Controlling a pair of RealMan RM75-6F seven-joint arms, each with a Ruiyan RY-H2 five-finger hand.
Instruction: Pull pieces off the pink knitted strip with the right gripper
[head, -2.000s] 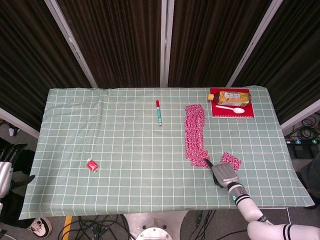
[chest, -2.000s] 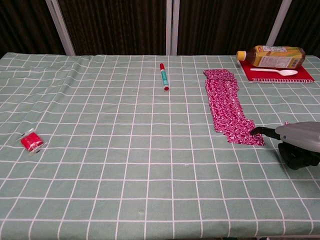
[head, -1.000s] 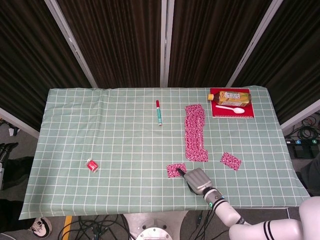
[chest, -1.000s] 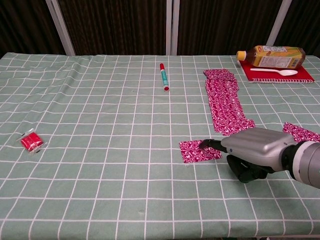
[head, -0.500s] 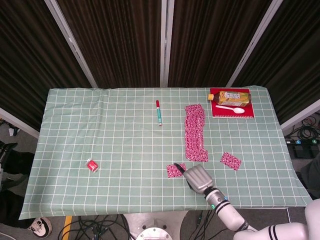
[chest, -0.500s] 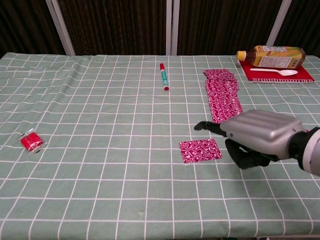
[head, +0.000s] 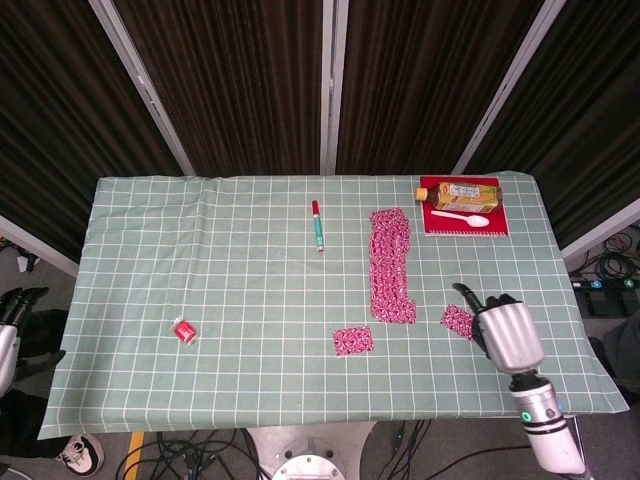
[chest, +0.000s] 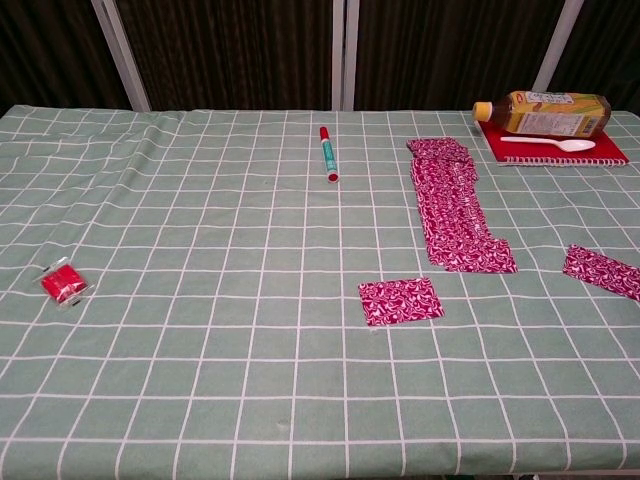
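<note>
Left hand (head: 8, 322): at the far left edge off the worktop; I cannot tell how my fingers lie.
Packet (chest: 64, 282): red, worktop's left.
Marker (chest: 326, 153): far centre.
Piece (chest: 400, 300): loose, near the strip's near end.
Strip (chest: 452, 208): flat, right of centre.
Second piece (chest: 602, 271): partly under my right hand.
Right hand (head: 507, 334): empty, fingers apart.

A lab or studio: dark curtains (head: 250, 80), metal poles (head: 135, 70), floor cables (head: 200, 445) beneath a checked table (head: 250, 290)
</note>
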